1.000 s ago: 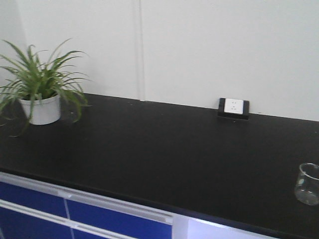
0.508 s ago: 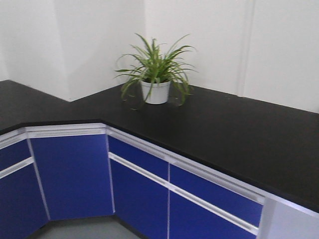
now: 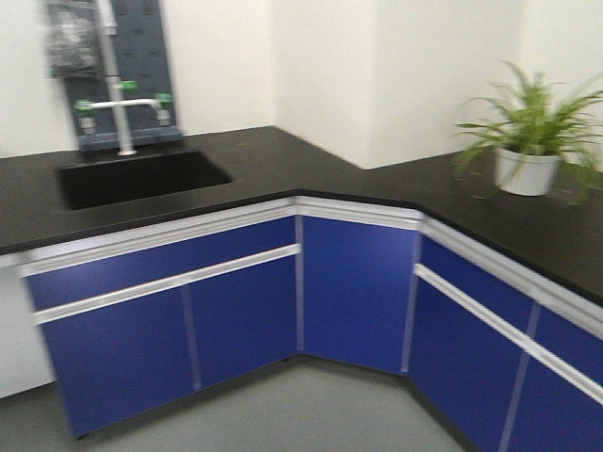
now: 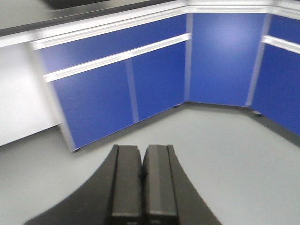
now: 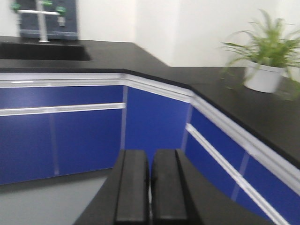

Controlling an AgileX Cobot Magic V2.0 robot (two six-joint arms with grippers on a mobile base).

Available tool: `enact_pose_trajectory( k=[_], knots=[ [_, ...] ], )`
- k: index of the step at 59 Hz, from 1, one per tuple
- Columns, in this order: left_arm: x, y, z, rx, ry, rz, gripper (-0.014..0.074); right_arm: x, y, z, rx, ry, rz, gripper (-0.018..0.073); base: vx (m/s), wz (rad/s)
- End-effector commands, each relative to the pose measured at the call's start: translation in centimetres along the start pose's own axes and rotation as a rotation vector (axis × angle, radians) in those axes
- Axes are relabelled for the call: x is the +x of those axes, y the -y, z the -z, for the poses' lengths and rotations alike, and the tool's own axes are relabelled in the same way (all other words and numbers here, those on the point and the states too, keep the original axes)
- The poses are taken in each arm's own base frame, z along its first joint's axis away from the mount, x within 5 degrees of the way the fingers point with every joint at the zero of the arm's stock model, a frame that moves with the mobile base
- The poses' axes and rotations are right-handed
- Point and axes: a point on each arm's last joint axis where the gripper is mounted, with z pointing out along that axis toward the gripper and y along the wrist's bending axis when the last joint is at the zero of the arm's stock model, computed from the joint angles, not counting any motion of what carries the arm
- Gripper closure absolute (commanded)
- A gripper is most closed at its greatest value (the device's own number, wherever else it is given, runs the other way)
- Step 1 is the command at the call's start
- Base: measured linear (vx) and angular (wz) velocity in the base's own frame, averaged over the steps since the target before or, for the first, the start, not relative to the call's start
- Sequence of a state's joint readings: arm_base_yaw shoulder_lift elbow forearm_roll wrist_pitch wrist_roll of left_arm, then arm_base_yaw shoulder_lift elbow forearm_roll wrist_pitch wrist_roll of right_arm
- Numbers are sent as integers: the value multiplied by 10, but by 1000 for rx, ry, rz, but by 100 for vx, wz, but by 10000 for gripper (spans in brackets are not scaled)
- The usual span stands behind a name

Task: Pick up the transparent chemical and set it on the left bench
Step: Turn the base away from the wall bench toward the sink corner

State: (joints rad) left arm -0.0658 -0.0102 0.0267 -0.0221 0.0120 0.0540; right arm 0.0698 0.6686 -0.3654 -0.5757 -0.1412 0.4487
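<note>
Blue cabinets [image 3: 245, 311] face left claw [image 4: 142, 176] and right claw [image 5: 150, 187], both closed.

The left gripper [image 4: 142, 149] and right gripper [image 5: 150, 153] each show two flat, matte black rectangular fingers rising from a black base that flares outward

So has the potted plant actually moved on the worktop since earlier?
No. The potted plant stands just in front of the same wall corner on the black worktop as before; both slid rightward in the picture, so the view swung left.
</note>
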Motion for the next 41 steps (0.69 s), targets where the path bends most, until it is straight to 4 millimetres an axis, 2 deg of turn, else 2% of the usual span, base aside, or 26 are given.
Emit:
enact_pose_trajectory(
  k=[1,41],
  knots=[
    [-3,0,1,-2,81,9,600,-15,-1,1,-23,88,4,562,-22,75],
    [-3,0,1,-2,81,9,600,-15,-1,1,-23,88,4,562,-12,77]
  ],
)
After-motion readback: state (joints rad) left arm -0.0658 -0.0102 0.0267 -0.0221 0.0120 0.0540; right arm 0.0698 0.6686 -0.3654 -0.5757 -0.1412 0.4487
